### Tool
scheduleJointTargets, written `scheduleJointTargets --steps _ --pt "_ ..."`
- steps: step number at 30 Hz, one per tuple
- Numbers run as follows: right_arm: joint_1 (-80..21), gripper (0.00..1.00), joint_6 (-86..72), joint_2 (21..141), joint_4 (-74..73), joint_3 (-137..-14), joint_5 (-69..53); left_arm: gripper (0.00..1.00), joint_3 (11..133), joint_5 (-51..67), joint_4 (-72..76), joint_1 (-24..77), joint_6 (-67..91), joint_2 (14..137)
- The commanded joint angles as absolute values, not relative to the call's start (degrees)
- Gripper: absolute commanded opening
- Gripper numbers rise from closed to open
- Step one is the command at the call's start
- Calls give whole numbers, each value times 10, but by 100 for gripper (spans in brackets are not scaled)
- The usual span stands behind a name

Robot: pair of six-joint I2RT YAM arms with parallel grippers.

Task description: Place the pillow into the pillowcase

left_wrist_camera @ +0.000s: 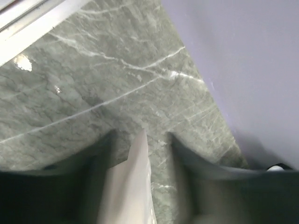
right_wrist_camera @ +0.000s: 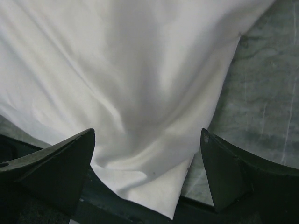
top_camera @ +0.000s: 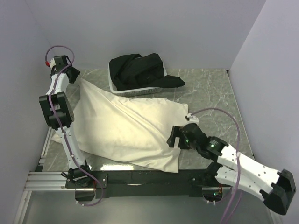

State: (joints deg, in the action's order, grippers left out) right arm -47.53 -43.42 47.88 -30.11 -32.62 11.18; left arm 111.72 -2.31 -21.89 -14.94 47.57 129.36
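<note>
The pillowcase [top_camera: 131,128] lies spread across the table, cream-white, wrinkled and bulging in the middle. The bear-printed pillow is not visible in any view. My left gripper [top_camera: 74,77] is at the far left, at the pillowcase's far corner, which stretches up to it. In the left wrist view a strip of that fabric [left_wrist_camera: 133,177] lies along one finger, with bare table showing between it and the other finger, so the jaws stand apart [left_wrist_camera: 142,140]. My right gripper [top_camera: 174,137] is open at the pillowcase's near right end; that corner [right_wrist_camera: 154,186] sits between the spread jaws [right_wrist_camera: 147,140].
A white basket [top_camera: 124,91] holding a black cloth heap [top_camera: 140,70] stands at the back, touching the pillowcase's far edge. Walls close in on the left, back and right. The black base rail [top_camera: 140,177] runs under the pillowcase's near edge.
</note>
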Motion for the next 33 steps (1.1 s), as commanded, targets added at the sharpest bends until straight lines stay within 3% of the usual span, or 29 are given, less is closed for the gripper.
scheduleJointTargets --steps 1,5,8,15,19,27,30,31,33 --pt "-456 100 -500 411 -333 -268 25 67 1146 -33 -216 -154 476 1251" --pt "-454 100 -537 360 -345 -225 -34 74 1181 -43 -256 -156 472 1221" --pt "-454 97 -565 308 -355 -188 -59 76 1141 -62 -266 -138 479 1152" --pt "-454 88 -607 199 -410 -147 -98 76 879 -120 -230 -28 497 928" --pt "-454 77 -603 225 -391 -124 -147 75 725 -151 -197 104 526 790" --pt "-454 65 -588 306 -322 -107 -189 73 549 -164 -140 390 555 703" --pt "-454 52 -570 340 -319 -115 -192 74 590 -172 -154 487 510 729" --pt "-455 38 -565 345 -319 -116 -192 74 611 -199 -174 512 494 761" --pt "-454 25 -560 350 -325 -119 -191 74 691 -265 -266 581 453 802"
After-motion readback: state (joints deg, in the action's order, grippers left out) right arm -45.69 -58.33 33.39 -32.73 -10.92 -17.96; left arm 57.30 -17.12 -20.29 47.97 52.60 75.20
